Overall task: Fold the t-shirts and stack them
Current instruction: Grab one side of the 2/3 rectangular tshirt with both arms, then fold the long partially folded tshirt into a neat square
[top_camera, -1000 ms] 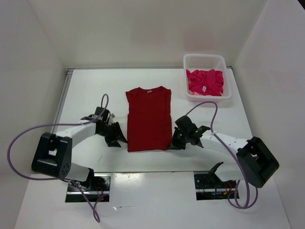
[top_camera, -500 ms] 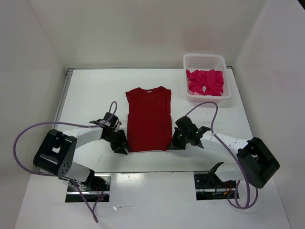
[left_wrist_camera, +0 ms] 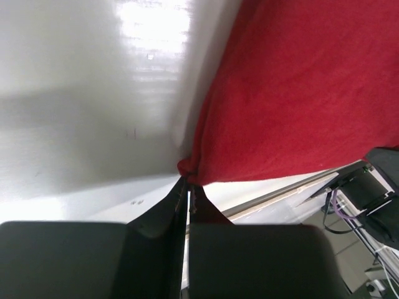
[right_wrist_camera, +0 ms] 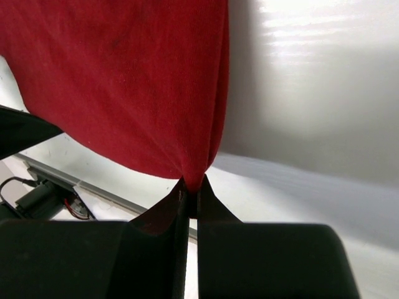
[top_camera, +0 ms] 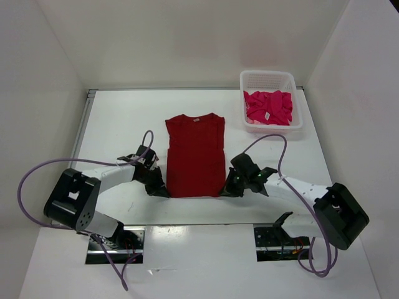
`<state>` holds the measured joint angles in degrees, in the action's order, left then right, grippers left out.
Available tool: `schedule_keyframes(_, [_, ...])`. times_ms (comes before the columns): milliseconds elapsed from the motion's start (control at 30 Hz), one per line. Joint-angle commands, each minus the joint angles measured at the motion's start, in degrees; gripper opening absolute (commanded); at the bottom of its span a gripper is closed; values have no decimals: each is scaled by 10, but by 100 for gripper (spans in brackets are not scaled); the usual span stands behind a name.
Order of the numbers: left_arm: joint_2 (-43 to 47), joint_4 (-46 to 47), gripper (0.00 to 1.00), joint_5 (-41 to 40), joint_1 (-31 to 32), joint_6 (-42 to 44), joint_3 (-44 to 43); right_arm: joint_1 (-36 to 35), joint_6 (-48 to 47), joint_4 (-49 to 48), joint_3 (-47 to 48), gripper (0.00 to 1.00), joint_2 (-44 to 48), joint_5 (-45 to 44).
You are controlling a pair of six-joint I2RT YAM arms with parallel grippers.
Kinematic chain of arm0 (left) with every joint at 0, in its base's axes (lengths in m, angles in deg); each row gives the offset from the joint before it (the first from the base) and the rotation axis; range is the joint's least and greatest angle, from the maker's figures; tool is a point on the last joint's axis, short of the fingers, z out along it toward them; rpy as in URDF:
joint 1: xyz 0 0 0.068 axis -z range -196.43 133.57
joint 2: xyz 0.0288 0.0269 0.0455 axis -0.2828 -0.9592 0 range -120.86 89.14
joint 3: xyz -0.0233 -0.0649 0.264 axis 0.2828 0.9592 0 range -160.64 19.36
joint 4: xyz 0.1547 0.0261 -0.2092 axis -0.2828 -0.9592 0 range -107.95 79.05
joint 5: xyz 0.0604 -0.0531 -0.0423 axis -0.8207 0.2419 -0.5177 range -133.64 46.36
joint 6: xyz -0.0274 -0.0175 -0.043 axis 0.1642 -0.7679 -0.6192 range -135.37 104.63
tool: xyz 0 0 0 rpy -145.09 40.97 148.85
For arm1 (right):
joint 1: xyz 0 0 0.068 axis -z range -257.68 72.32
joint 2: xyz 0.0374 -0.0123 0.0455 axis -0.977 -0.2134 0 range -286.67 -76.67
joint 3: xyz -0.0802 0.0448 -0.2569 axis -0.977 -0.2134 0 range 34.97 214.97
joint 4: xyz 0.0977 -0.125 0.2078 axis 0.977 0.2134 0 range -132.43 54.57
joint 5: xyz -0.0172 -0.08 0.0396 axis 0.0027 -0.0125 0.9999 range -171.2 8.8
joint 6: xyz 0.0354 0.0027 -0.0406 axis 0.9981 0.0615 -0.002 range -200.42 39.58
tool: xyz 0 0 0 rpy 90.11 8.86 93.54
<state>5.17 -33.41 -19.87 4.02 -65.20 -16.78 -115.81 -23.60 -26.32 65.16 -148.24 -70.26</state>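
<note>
Flat on the table (top_camera: 112,124), the dark red t-shirt (top_camera: 194,156) is clamped at its near corners by the left gripper (left_wrist_camera: 187,189) and right gripper (right_wrist_camera: 191,187) — next, the shirt is to be dragged, still laid out, toward the near edge.

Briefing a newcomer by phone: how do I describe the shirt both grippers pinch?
On the white table, it lies flat in the middle, collar toward the far wall: the dark red t-shirt, its near corners pinched by the left gripper and right gripper. Unlike the magenta shirt crumpled in the basket at far right, it is dark and spread out.
</note>
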Motion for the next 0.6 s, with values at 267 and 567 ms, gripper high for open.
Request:
schedule_keyframes(267, [256, -216, 0, 28, 1, 5, 8, -109, 96, 96, -37, 0, 161, 14])
schedule_keyframes(567, [247, -248, 0, -1, -17, -11, -167, 44, -27, 190, 111, 0, 161, 6])
